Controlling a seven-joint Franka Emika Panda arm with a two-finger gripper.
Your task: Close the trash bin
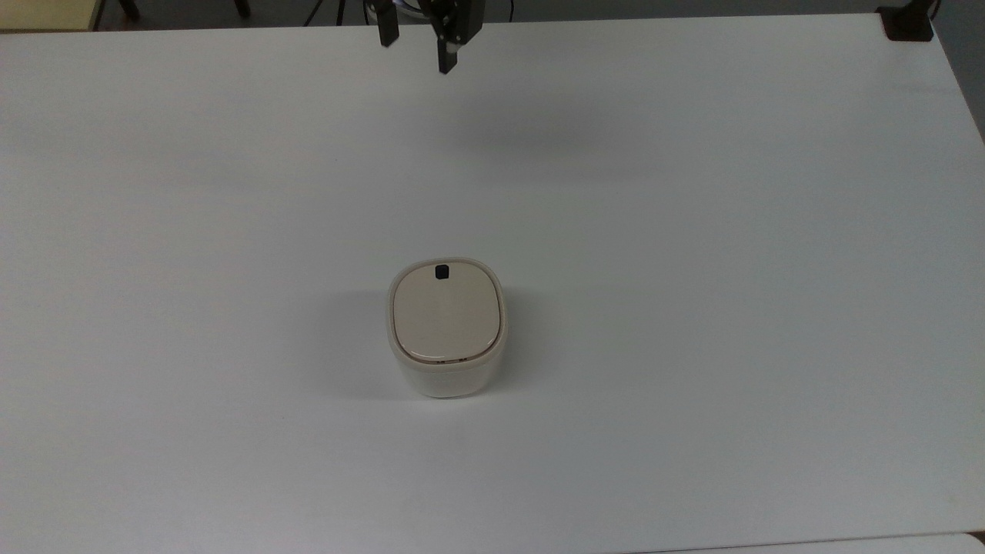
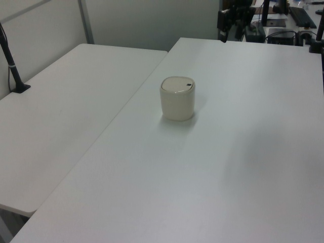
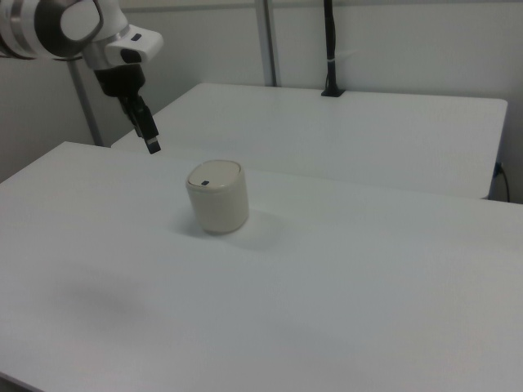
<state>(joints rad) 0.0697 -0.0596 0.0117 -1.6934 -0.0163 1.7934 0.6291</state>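
Trash bin [image 1: 446,331] mid-counter [image 1: 731,231], lid apparently flush. Light rigid plastic, likely smooth; press the lid top, don't pinch. Gripper [image 1: 419,38] spread, empty, above the far edge.

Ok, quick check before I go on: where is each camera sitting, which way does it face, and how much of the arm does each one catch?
Top view: high up, looking down the table at the trash bin; the open hand shows at the upper edge.
Left view: raised, off one side, facing across the trash bin; the hand shows far off.
Right view: lower, opposite side; the hand and wrist show.
All three share the closed bin.
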